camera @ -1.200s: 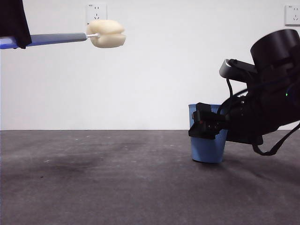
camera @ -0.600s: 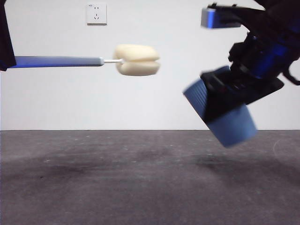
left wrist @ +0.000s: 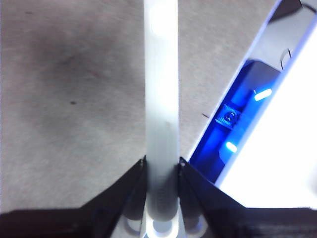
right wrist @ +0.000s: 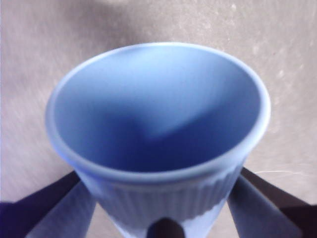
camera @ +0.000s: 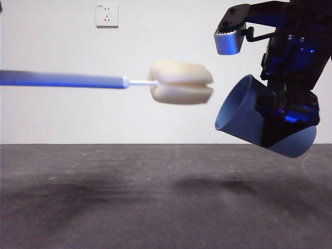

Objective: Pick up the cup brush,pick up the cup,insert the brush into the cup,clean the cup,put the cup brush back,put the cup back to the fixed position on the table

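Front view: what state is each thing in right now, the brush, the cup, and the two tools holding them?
Grey-handled cup brush with cream sponge head: held level in the air, head just outside the cup's mouth.
Blue ribbed plastic cup: lifted off the table, tipped with its mouth toward the brush, empty.
Left tool: shut on the brush handle.
Right tool: shut on the cup.
Dark grey table: bare below them.

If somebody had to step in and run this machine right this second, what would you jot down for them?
Left gripper: shut on the cup brush, held level in the air, sponge head aimed at the cup.
Right gripper: shut on the cup, lifted off the table and tilted, mouth facing the brush.
Done: brush and cup both picked up.
Not yet: sponge is just short of the rim, not inside.
Left: insert the brush, clean the cup, put the brush back, set the cup back at its spot on the table.
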